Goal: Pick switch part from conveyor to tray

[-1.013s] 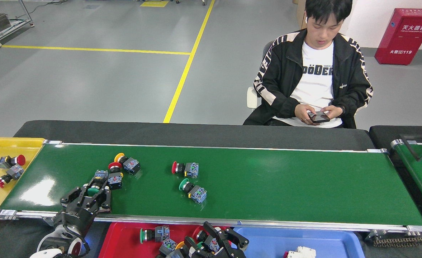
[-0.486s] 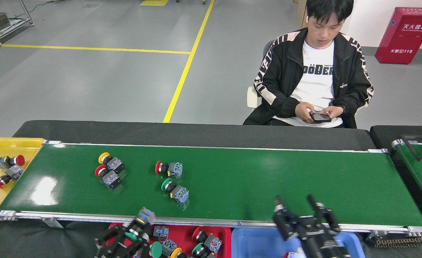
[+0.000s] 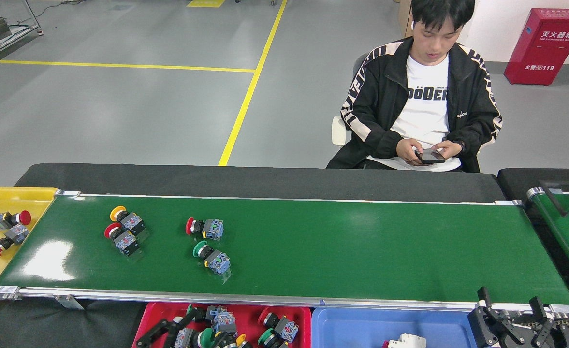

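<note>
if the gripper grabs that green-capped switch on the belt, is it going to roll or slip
The green switch lies on its side, and its round cap probably lets it roll or pivot if nudged. The blocky grey end looks easier to pinch than the smooth cap. The glossy conveyor may let it slide when pushed.

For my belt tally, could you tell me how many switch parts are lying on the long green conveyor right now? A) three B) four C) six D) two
B: four switch parts lie on the conveyor: a yellow-capped one and a red-capped one side by side toward the left, then another red-capped one and a green-capped one further right.
</note>
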You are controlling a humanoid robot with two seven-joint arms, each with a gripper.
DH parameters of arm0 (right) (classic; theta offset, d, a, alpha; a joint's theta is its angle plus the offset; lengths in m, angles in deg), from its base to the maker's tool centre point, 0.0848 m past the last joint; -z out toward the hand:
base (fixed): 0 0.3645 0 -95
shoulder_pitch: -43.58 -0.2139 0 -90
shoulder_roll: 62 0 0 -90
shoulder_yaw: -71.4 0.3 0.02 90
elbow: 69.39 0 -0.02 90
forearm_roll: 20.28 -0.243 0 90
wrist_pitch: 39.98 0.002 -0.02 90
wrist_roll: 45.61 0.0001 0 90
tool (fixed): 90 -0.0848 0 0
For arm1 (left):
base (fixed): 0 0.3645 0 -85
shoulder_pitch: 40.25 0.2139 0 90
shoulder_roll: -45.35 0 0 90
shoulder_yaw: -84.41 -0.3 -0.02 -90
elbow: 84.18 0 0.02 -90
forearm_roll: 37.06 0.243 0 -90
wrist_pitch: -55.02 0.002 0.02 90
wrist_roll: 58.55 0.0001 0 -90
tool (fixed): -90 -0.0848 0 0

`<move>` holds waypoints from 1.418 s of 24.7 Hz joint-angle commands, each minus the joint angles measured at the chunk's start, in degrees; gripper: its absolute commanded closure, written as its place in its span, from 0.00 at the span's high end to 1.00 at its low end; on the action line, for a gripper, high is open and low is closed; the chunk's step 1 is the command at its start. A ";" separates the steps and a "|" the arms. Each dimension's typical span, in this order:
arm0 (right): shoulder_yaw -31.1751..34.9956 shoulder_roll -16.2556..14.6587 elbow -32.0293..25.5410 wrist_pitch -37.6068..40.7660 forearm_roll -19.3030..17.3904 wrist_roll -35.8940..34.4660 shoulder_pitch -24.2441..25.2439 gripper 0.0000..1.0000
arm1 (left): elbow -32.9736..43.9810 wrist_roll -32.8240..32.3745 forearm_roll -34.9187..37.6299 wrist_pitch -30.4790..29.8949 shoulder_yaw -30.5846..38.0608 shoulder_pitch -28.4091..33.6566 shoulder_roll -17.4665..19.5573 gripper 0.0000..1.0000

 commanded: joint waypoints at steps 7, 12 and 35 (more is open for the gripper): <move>-0.10 0.00 -0.58 0.24 -0.14 -0.64 -0.06 0.96 | -1.59 -2.82 -4.55 5.47 15.44 0.00 -2.79 1.00; -0.54 0.00 -0.49 0.24 -0.14 -0.64 -0.06 0.96 | -1.41 -2.91 -4.02 5.82 14.65 -1.41 -2.70 1.00; -3.00 0.09 -0.32 0.24 -0.14 -0.64 -0.14 0.96 | -34.46 -2.65 8.29 15.05 2.44 -31.29 6.18 0.83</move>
